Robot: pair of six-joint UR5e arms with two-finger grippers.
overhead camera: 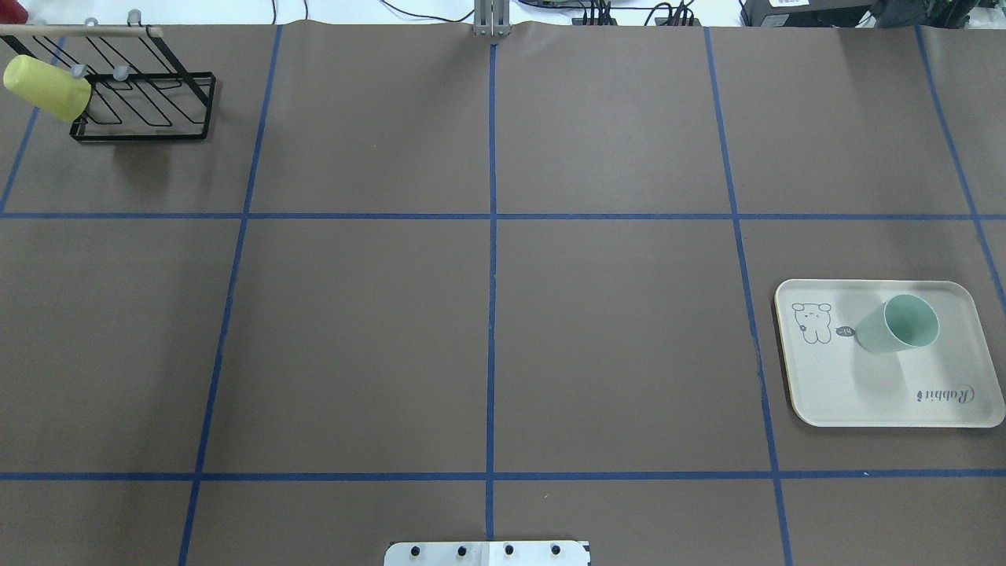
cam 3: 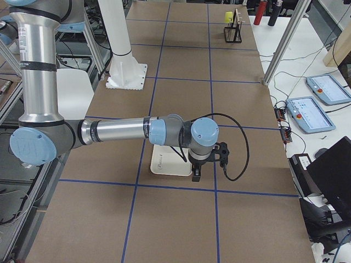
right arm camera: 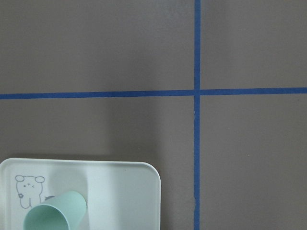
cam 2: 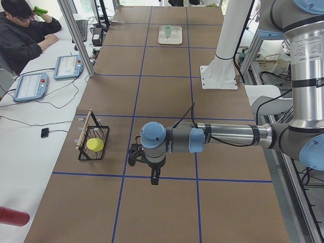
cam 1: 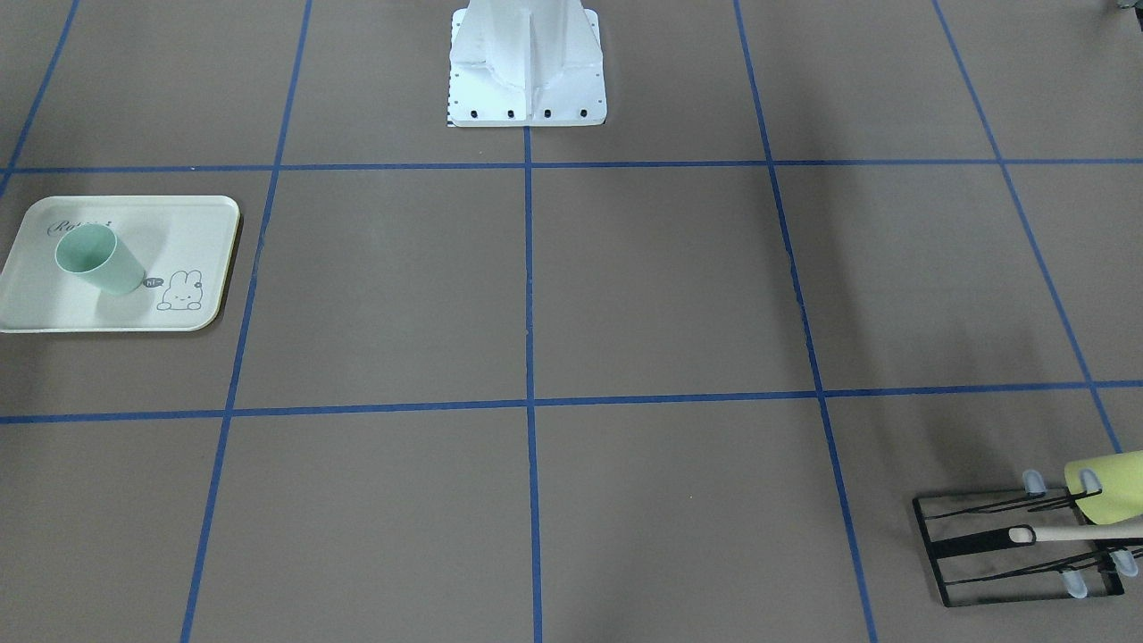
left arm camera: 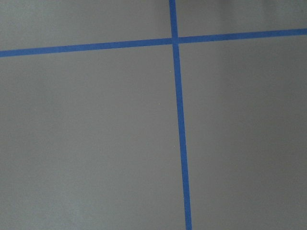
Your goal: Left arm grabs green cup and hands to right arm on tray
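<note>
The green cup [cam 1: 98,259] [overhead camera: 900,324] stands mouth up on the cream tray [cam 1: 187,228] [overhead camera: 864,393], beside the bunny drawing, with nothing touching it. It shows at the bottom left of the right wrist view as well, the cup [right arm camera: 53,215] on the tray [right arm camera: 124,191]. My left gripper [cam 2: 154,178] hangs high over bare table near the rack end, far from the cup. High up too, my right gripper [cam 3: 196,174] hovers just past the tray's edge [cam 3: 164,163]. Both show only in the side views, so I cannot tell whether they are open or shut.
A black wire rack [overhead camera: 141,102] [cam 1: 982,545] with a wooden bar holds a yellow-green cup [overhead camera: 43,86] at the far corner on my left. The white robot pedestal [cam 1: 527,62] stands at mid table. A person [cam 2: 25,35] sits beside the table with pendants.
</note>
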